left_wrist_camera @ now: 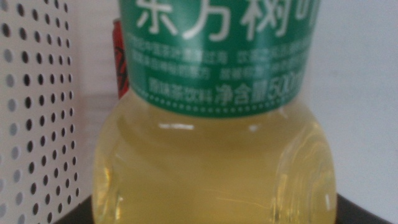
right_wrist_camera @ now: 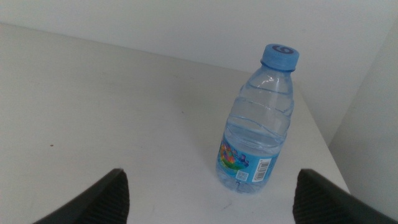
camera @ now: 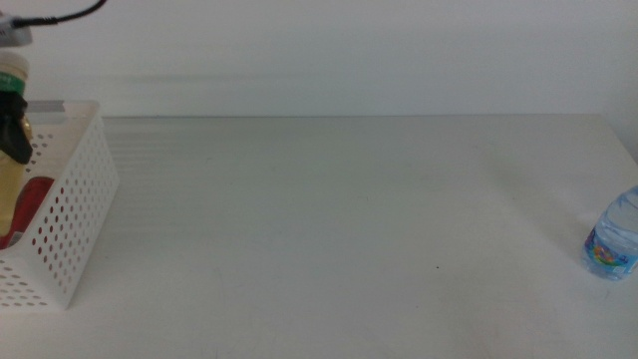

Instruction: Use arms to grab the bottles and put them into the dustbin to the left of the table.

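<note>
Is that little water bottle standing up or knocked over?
Standing up. The water bottle rests on its base on the table, blue cap on top.

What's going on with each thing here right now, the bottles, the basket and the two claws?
Pale-yellow drink bottle with green band: upright, held over the basket.
Slim red can: inside the basket.
Small clear blue-capped water bottle: upright on the table, capped, untouched.
White perforated plastic basket: open-topped.
Left claw: gripping the yellow bottle.
Right claw: open, facing the water bottle.
</note>
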You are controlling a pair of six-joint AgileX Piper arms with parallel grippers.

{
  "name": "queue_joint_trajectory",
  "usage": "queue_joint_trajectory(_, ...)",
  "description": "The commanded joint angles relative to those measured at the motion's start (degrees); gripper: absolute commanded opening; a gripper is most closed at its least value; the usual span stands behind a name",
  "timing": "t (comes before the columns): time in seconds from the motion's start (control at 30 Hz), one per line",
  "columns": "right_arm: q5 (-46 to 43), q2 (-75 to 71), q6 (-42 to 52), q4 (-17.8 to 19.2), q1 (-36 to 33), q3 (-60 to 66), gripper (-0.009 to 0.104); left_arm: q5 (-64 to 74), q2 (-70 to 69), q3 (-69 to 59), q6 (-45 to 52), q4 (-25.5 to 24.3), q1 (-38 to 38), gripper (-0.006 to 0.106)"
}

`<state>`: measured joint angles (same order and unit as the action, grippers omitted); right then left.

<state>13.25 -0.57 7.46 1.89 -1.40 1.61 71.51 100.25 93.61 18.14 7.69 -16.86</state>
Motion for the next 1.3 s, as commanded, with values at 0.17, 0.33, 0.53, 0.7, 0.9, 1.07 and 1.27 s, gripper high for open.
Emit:
queue_joint_trajectory(0.17, -4.2, -1.5, 0.5, 0.3, 0.3, -0.4, 0.077, -3.2, 0.9, 2.4, 0.1, -0.4, 0.0, -0.005)
queue_joint_trajectory(0.33, -4.2, -1.5, 0.5, 0.3, 0.3, -0.4, 0.077, -4.7, 2.8, 2.3, 0.0, -0.8, 0.0, -0.005)
queue_joint_trajectory(0.53, -4.2, -1.5, 0.5, 0.3, 0.3, -0.4, 0.077, -4.7, 5.0, 2.2, -0.1, -1.4, 0.0, -0.005)
queue_joint_trajectory(0.7, -4.2, -1.5, 0.5, 0.3, 0.3, -0.4, 0.077, -5.4, 7.0, 2.3, -0.5, -1.3, 0.0, 0.003)
queue_joint_trajectory(0.9, -4.2, -1.5, 0.5, 0.3, 0.3, -0.4, 0.077, -7.2, 7.9, 2.3, -0.5, -2.8, 0.0, 0.037)
queue_joint_trajectory(1.07, -4.2, -1.5, 0.5, 0.3, 0.3, -0.4, 0.077, -8.9, 7.9, 2.3, -0.5, -3.4, 0.0, 0.08)
queue_joint_trajectory(1.27, -4.2, -1.5, 0.5, 0.3, 0.3, -0.4, 0.077, -8.4, 7.7, 2.3, -0.5, -1.7, 0.1, 0.09)
